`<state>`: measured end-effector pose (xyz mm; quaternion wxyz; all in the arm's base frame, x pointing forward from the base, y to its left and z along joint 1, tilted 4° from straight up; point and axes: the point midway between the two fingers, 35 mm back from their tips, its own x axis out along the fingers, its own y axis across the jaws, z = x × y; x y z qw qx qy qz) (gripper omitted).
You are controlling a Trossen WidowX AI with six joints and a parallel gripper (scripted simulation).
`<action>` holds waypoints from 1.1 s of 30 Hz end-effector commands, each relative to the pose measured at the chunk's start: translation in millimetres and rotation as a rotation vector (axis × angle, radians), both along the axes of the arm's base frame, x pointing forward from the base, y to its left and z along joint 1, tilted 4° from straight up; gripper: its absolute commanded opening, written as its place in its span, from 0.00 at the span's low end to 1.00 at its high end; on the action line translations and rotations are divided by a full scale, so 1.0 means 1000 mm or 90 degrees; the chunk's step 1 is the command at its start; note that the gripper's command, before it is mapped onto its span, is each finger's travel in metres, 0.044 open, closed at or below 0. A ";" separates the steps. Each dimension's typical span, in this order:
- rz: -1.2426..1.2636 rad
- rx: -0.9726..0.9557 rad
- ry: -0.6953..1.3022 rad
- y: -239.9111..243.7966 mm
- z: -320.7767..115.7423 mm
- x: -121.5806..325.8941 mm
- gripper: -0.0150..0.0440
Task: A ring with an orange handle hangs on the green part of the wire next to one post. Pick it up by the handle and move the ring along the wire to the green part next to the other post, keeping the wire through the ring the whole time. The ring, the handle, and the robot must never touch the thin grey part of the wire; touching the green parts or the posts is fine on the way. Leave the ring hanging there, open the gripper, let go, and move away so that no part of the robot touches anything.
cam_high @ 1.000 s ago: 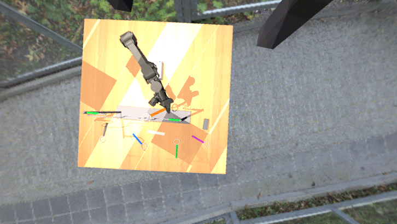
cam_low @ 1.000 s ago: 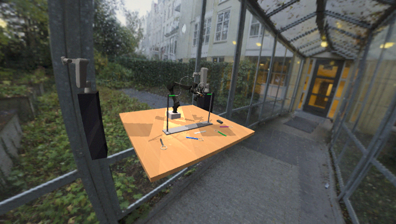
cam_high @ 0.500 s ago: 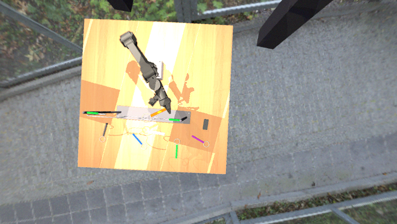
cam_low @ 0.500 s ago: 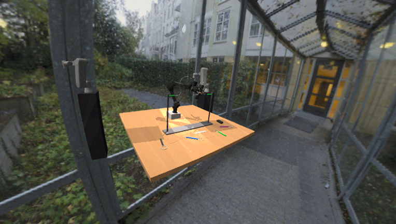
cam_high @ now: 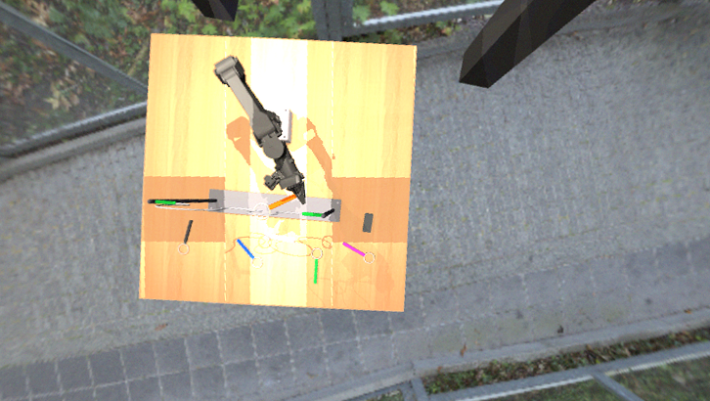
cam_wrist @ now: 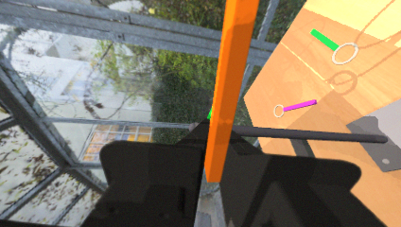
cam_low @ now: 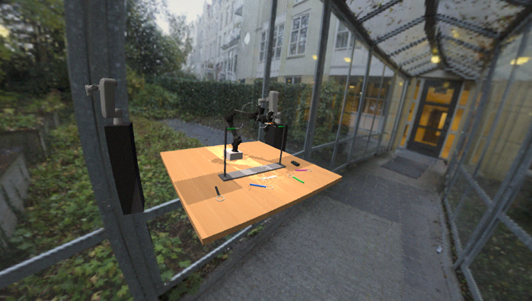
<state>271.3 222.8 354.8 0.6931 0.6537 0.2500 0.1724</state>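
My gripper (cam_high: 300,196) (cam_wrist: 211,124) is shut on the orange handle (cam_high: 281,202) (cam_wrist: 232,71) near its end, above the table near the right post in the top view. The pale ring (cam_high: 261,210) at the handle's far end is around the wire's line in the top view; contact is too small to tell. The ring is out of the wrist view. One green part (cam_high: 312,213) (cam_low: 280,126) joins the right post (cam_high: 328,212) (cam_low: 281,149) (cam_wrist: 307,134). The other green part (cam_high: 165,202) (cam_low: 231,128) is by the left post (cam_high: 195,200) (cam_low: 224,155). The thin grey wire between them curves.
The grey base plate (cam_high: 335,215) (cam_low: 223,177) lies under the wire. On the table (cam_high: 374,108) (cam_low: 207,219) lie ringed tools with black (cam_high: 188,230) (cam_low: 217,190), blue (cam_high: 245,248), green (cam_high: 316,271) and magenta (cam_high: 353,249) handles. A dark block (cam_high: 368,222) (cam_low: 295,163) lies beyond the right post.
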 end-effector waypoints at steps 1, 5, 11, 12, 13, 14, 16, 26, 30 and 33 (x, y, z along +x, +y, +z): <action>0.002 0.028 -0.005 0.000 0.012 -0.001 0.00; 0.002 0.046 -0.003 0.000 0.016 -0.001 0.00; 0.002 0.073 -0.001 -0.001 0.023 -0.001 0.00; 0.002 0.078 0.000 -0.001 0.024 -0.001 0.00; 0.002 0.082 0.000 -0.001 0.025 -0.001 0.00; 0.002 0.087 0.001 -0.001 0.026 -0.001 0.00; 0.002 0.096 0.002 -0.002 0.028 -0.001 0.00; 0.003 0.139 0.006 -0.004 0.039 -0.001 0.00; 0.003 0.156 0.008 -0.004 0.043 -0.001 0.00; 0.003 0.170 0.010 -0.005 0.046 -0.001 0.00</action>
